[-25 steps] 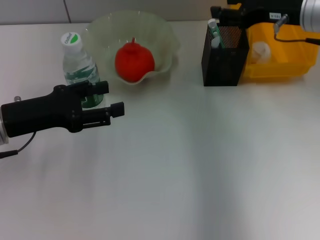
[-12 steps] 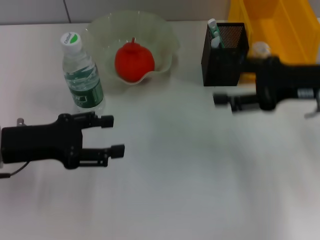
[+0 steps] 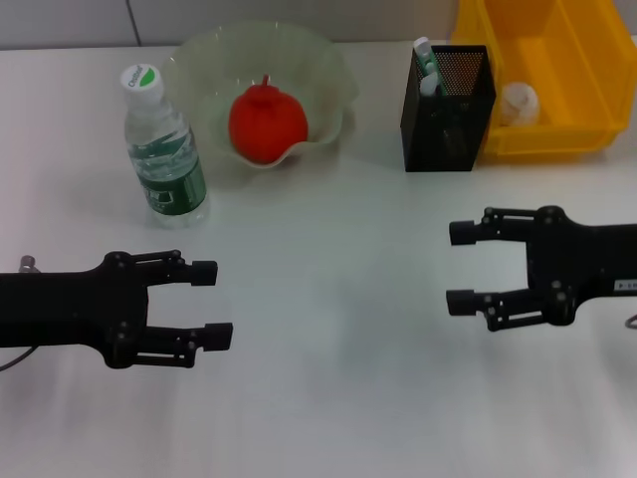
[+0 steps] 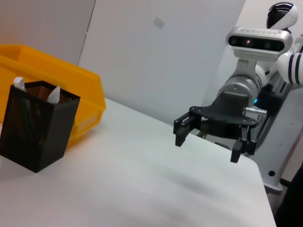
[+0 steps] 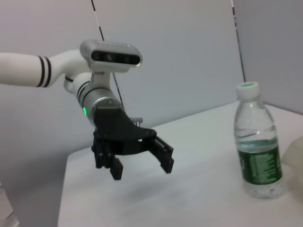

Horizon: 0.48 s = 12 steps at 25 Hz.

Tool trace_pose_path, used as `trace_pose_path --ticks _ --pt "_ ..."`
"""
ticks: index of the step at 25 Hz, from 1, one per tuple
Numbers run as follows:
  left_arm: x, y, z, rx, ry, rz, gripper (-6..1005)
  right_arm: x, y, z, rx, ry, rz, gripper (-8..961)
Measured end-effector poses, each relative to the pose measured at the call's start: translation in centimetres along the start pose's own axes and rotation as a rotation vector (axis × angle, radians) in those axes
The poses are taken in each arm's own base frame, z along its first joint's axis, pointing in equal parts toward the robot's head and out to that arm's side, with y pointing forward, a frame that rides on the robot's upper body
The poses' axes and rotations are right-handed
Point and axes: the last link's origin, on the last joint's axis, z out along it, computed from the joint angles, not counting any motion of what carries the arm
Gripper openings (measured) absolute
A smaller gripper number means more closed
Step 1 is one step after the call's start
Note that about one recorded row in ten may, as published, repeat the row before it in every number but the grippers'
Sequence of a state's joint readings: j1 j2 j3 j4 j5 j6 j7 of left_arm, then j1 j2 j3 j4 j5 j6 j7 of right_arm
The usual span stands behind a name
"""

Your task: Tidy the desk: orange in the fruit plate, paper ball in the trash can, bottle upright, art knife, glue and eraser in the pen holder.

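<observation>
Nearest to me, both arms hang low over the front of the desk, well clear of everything on it. The left gripper has its two black fingers spread wide with nothing between them, and the right gripper faces it, likewise spread and empty; each shows plainly in the other arm's wrist view. Further back on the robot's left, the bottle stands upright on its base, cap on and holding water. It looks fairly weighty for its size and the clear plastic would be smooth and a little springy, so I would take it around the labelled middle if it needed moving at all. Just beside it, toward the centre, the orange sits in the fruit plate. That wavy glassy bowl strikes me as the fragile piece here, best left alone. To the right stands the pen holder, a stiff mesh cup with two pale-tipped items poking out of one corner; I cannot tell which they are, and the eraser is not visible. Farthest back on the right, the paper ball lies in the trash can, light and crushable. Judging by how things lie, little seems left to do.
</observation>
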State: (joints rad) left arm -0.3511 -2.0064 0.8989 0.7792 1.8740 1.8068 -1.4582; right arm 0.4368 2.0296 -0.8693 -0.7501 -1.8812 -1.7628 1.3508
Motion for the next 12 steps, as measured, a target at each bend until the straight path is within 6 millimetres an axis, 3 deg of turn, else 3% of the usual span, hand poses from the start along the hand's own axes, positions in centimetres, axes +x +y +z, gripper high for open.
trace_pose_path --ticks 12 --pt "-0.07 -0.02 -0.48 0.002 -0.008 -0.012 844 0.71 0.29 0.46 -0.007 0.0 0.006 838"
